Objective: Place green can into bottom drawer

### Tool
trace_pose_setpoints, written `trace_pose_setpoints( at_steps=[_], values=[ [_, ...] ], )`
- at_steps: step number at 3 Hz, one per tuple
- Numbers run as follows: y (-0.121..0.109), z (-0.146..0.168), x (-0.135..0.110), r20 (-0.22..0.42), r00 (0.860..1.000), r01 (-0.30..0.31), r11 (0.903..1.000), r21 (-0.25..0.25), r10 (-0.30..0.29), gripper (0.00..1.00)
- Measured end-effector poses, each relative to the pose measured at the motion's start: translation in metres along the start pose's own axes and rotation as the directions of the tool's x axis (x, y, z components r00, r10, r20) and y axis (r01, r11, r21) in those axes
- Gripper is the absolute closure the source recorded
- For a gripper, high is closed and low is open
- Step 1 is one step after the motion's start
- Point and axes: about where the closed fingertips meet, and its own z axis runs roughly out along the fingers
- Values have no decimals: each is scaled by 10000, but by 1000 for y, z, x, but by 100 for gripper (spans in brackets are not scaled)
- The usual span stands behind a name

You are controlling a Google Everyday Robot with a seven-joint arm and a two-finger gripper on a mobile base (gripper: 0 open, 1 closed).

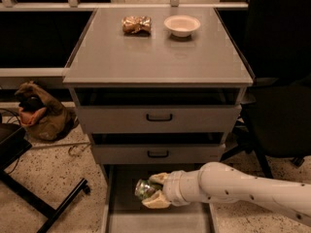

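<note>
Below the cabinet's [155,62] front edge, the gripper [151,191] hangs over the pulled-out bottom drawer [146,222]. Its pale fingers [156,202] are clamped on the can [143,189], which lies sideways over the drawer's floor. A packet [136,24] and a bowl [182,25] sit near the top's far edge.

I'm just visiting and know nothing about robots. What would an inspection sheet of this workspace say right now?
Surface: grey cabinet top, two items on it.
Job's things: green can held above the open bottom drawer, not yet set down.
Clutter: snack packet and bowl at the back of the top, apart.
Grippers: gripper shut on the green can, low in front of the cabinet.
Cables: thin looped cord on the floor.
Surroundings: brown bag on the left, black chair on the right.
</note>
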Motion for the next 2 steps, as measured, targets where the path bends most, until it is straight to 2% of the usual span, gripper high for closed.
trace_pose_setpoints(
  at_steps=[1,2],
  values=[
    [5,12,8,148,9994,-308,9994,-137,310,100],
    [5,12,8,148,9994,-308,9994,-137,310,100]
  ],
)
